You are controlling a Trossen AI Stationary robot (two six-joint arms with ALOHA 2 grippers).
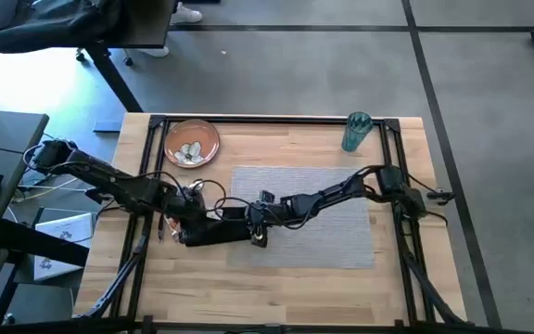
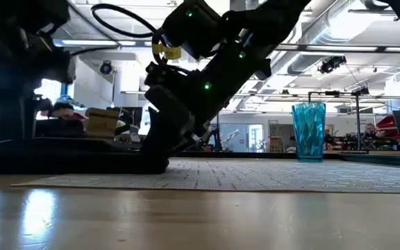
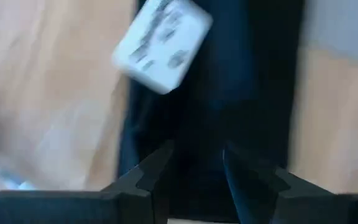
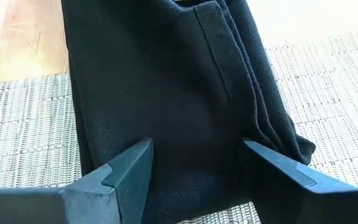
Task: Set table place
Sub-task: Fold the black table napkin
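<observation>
A folded black napkin lies flat at the left edge of the grey woven placemat, partly on the wood table. My right gripper stands open over the napkin's end that lies on the placemat. Open over the napkin's other end, beside a white tag, is my left gripper. The orange-brown plate sits at the far left with something pale on it. The teal cup stands upright at the far right. My right gripper sets its two open fingertips on the napkin's top layer, coming slanted down from the table's right. The fingers lie along the folded strip, and the napkin stays flat on placemat and table. My left gripper: I cannot tell whether its fingers touch the napkin.
Bare wood runs along the near edge. A black rail frame borders the table. In the low view the cup stands behind the placemat. Both arms meet low over the table's middle left.
</observation>
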